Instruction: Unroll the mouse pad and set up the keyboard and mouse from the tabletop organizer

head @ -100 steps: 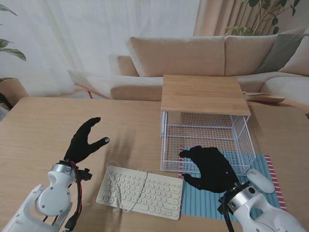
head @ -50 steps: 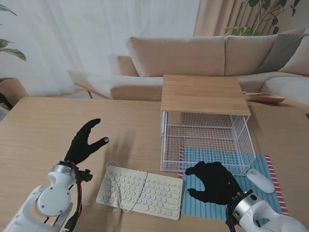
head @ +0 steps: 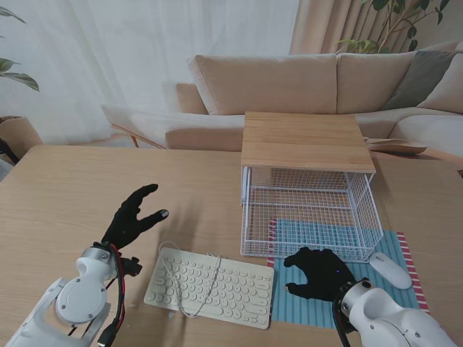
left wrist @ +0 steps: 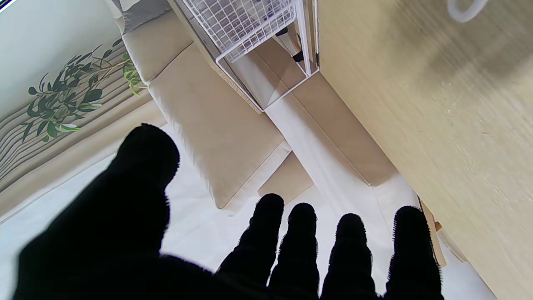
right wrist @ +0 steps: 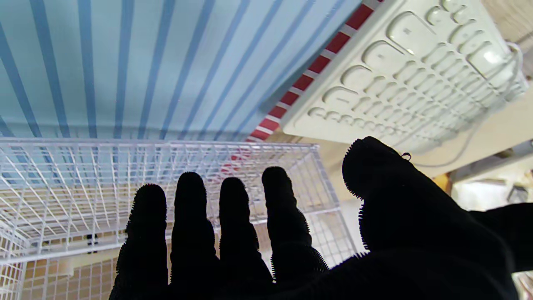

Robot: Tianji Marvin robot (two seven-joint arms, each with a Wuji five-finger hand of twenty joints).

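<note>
Fingers apart on my right hand (head: 318, 273) above the mouse pad (head: 304, 298); left hand (head: 134, 217) (also spread, empty) hovers near the keyboard (head: 211, 286).

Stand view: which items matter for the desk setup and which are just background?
Job items:
- striped mouse pad, unrolled, far edge under the organizer
- keyboard, cable lying over its keys
- mouse, on the pad's right side
- wire tabletop organizer with wooden top
- left hand and right hand, both open

Background:
- sofa
- plants
- curtains
</note>
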